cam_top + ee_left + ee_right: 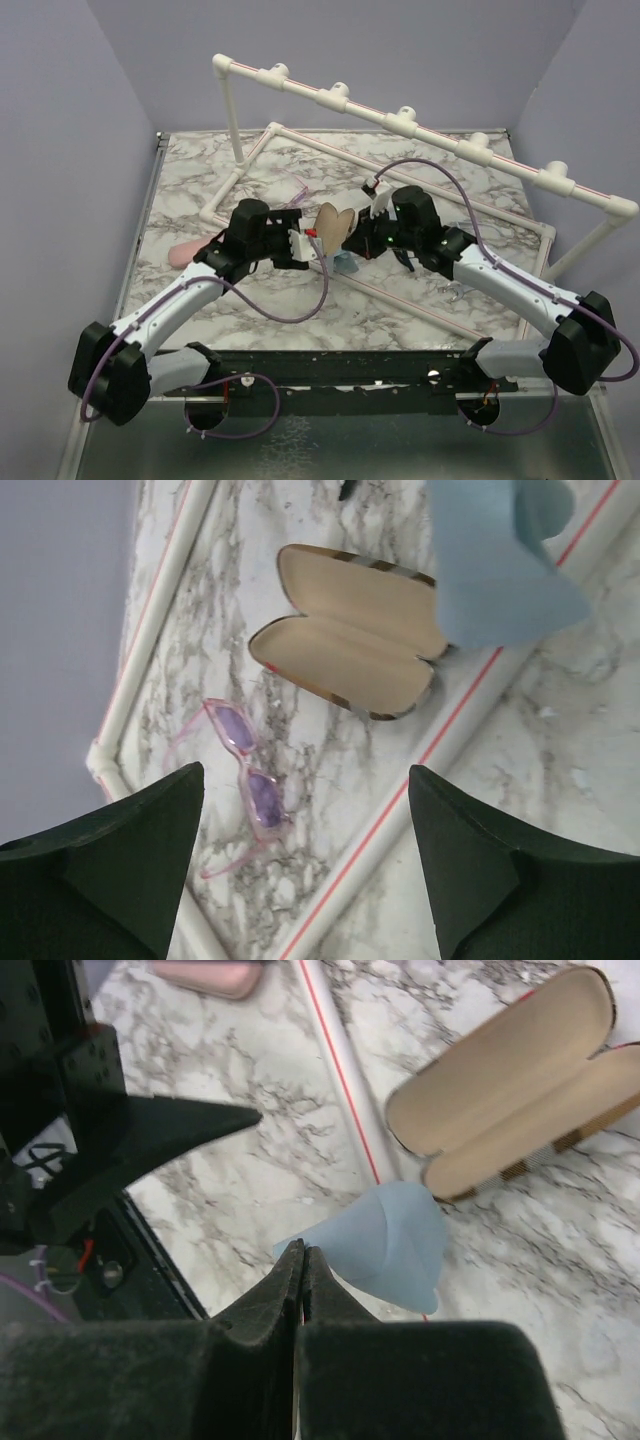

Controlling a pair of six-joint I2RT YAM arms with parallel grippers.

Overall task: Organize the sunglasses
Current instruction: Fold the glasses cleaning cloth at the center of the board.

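Observation:
The pink-purple sunglasses [250, 780] lie unfolded on the marble table, lenses facing up, beside a white pipe. My left gripper [305, 772] hovers above them, open wide with nothing between its fingers [130, 860]. An open brown plaid case [350, 645] with a tan lining lies just beyond the sunglasses. My right gripper [303, 1250] is shut on a corner of a light blue cloth [385, 1240], which hangs next to the open case [510, 1080]. In the top view both grippers [305, 243] [358, 240] meet around the case [335, 228] at mid-table.
A white pipe frame [400, 120] with red stripes stands over the back of the table, and its floor pipes [450, 740] run beside the case. A shut pink case [185, 255] lies at the left. Purple walls close in both sides.

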